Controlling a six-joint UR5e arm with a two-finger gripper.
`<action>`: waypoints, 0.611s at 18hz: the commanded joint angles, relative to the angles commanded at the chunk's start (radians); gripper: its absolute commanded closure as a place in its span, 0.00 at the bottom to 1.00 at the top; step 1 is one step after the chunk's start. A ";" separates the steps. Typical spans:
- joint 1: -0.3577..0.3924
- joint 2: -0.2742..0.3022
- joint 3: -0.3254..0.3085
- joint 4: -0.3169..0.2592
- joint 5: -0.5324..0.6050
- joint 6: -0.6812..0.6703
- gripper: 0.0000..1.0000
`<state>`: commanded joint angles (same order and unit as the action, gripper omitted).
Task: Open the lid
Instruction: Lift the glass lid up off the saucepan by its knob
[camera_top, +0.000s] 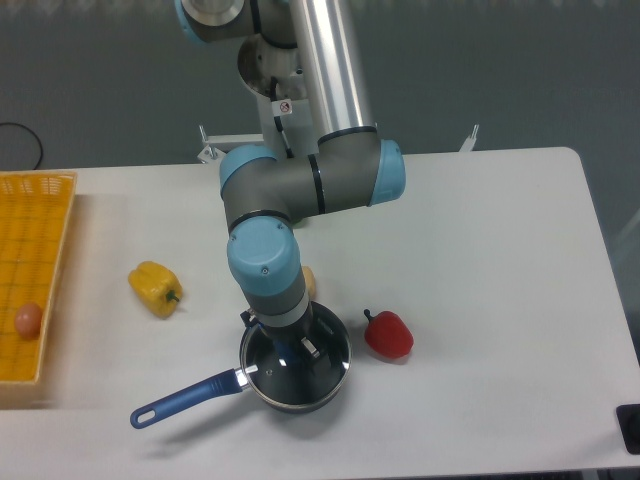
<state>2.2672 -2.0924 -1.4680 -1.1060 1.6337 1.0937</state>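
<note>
The hand (292, 349) points straight down over the centre of the lid (296, 362), its wrist hiding most of the fingers and the knob; whether it grips the knob or stands apart from it cannot be told. The lid, a clear glass disc with a thin metal rim, covers the dark blue saucepan (290, 395), whose long blue handle (185, 397) reaches left and toward the front edge of the white desk (500, 300). Just right of the pan lies a red bell pepper (388, 334), near it but not touching. A yellow bell pepper (155, 288) lies well to the left. At the desk's left edge sits a yellow tray (35, 270) with 1 egg (28, 319) in it. A small round red-and-white sticker (285, 106) on the arm's upper section is too small to read.
</note>
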 joint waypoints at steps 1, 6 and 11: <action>-0.002 0.002 0.000 0.000 -0.002 0.000 0.33; 0.003 0.012 0.002 -0.002 -0.006 0.006 0.36; 0.009 0.026 0.002 -0.014 -0.006 0.011 0.38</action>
<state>2.2764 -2.0663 -1.4665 -1.1198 1.6276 1.1045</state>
